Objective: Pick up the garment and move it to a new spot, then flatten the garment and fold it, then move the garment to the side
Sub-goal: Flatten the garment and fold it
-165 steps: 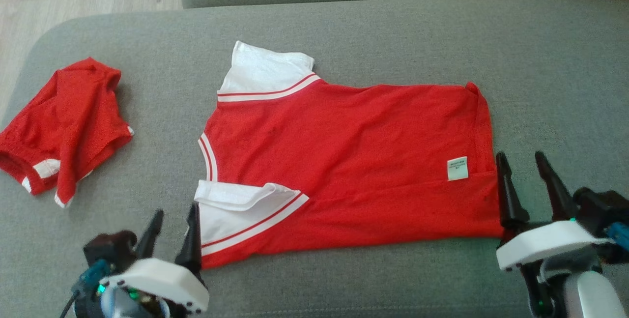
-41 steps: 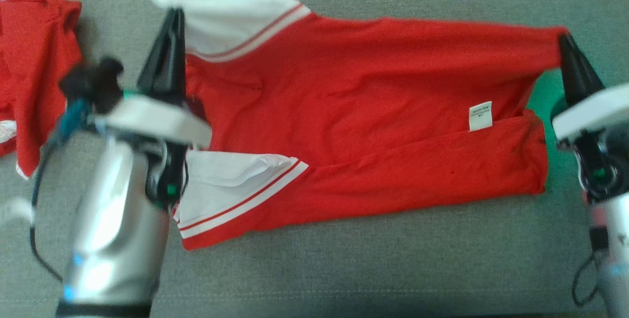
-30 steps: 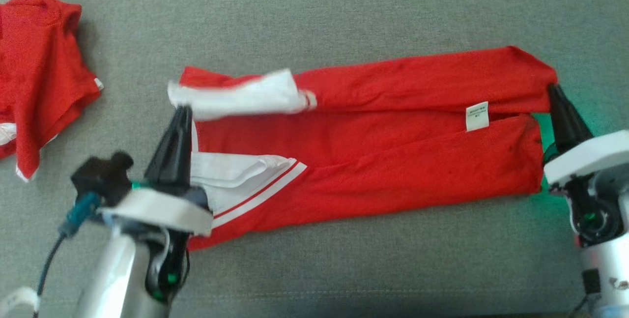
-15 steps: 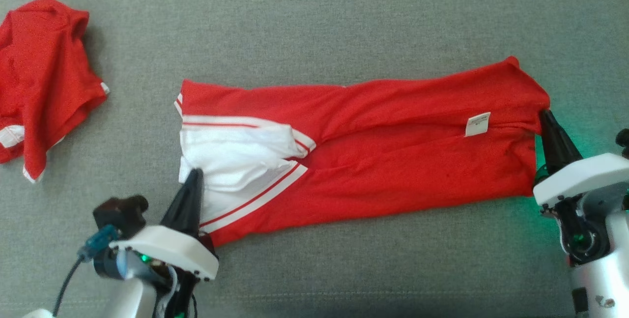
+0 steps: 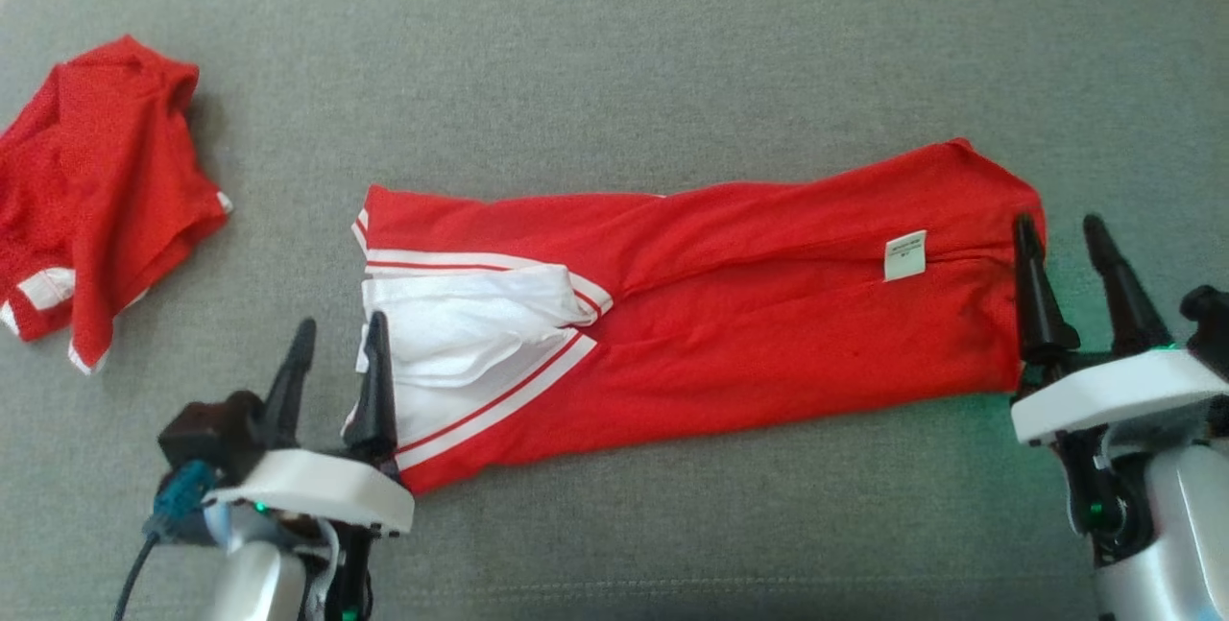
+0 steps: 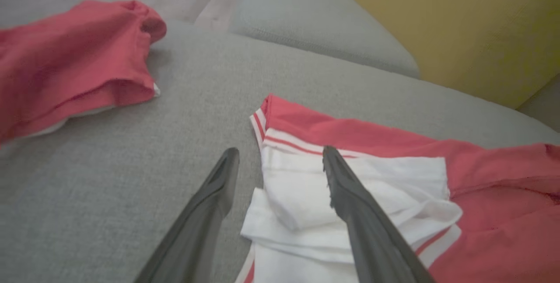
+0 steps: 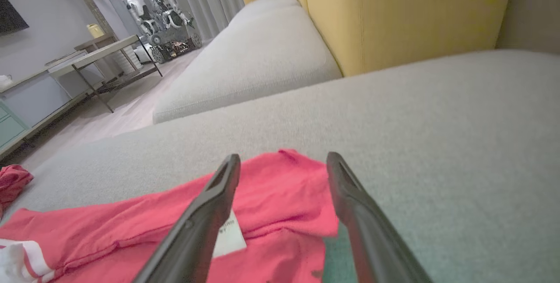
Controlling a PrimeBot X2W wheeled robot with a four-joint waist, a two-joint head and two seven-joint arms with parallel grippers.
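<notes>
The garment (image 5: 730, 314), a red shirt with white striped sleeves, lies folded lengthwise into a long band on the grey sofa seat (image 5: 614, 45). Its white sleeves are stacked at the left end and a small white label (image 5: 905, 255) shows near the right end. My left gripper (image 5: 341, 322) stands open at the sleeve end, its right finger over the white cloth (image 6: 302, 195) and its left finger over bare cushion. My right gripper (image 5: 1060, 220) is open at the garment's right edge, holding nothing. Between the right gripper's (image 7: 283, 156) fingers lies the red hem (image 7: 271, 195).
A second crumpled red garment (image 5: 96, 199) lies at the seat's far left (image 6: 65, 64). A yellow cushion (image 7: 393, 7) and a grey back cushion (image 6: 315, 25) rise behind the seat. Beyond the sofa are a floor and a low table (image 7: 87, 55).
Both grippers pulled the garment's far edge over onto the near half, folding it into a band, then opened and let go. The head camera has also shifted.
</notes>
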